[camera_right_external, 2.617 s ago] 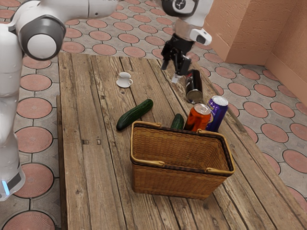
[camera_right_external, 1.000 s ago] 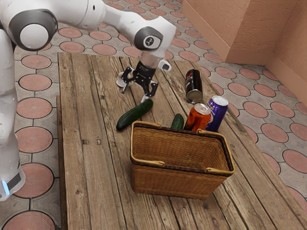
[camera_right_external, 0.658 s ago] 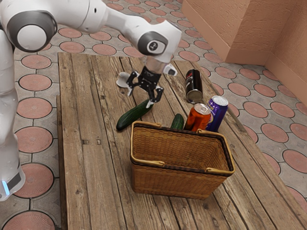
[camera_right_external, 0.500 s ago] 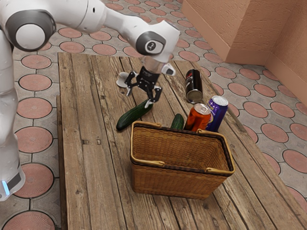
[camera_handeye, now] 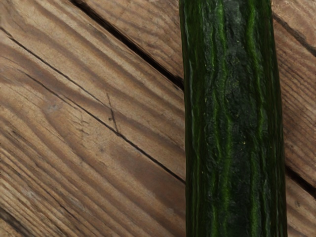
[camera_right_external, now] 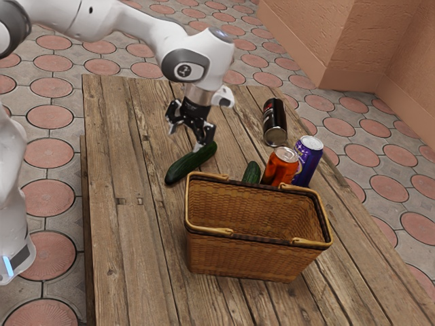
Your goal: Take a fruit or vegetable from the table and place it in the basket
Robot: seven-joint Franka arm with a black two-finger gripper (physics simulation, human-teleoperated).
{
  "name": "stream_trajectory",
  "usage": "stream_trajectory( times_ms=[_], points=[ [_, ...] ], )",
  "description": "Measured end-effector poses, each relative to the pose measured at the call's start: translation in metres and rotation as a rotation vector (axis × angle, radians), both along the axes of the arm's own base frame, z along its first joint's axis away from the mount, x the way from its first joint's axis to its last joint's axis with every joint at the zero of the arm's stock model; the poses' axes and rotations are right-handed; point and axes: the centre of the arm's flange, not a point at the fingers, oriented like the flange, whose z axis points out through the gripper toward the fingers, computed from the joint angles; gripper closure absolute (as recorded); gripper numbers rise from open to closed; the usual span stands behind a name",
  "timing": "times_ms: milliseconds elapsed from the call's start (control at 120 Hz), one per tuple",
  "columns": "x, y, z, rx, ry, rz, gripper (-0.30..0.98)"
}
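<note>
From where I stand the jaws are spread open, over the end of the long cucumber [camera_right_external: 187, 166] farther from the basket [camera_right_external: 255, 261]; it lies on the worktop [camera_right_external: 136, 238], just beyond the basket's corner. Best centre them evenly astride it, nearer its middle, before lowering and squeezing, or it may roll basketward.
</note>
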Motion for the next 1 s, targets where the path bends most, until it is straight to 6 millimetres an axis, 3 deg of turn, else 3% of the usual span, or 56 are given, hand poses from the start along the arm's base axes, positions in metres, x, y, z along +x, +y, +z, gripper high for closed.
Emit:
stream_trajectory(
  times_ms=[275,675,1000],
  points=[
    [0.007,-0.001,-0.001,0.011,-0.039,0.005,0.00],
    [0.019,-0.003,-0.029,0.010,-0.014,0.018,0.00],
    [0.021,-0.010,-0.031,-0.002,-0.016,0.017,0.00]
  ],
)
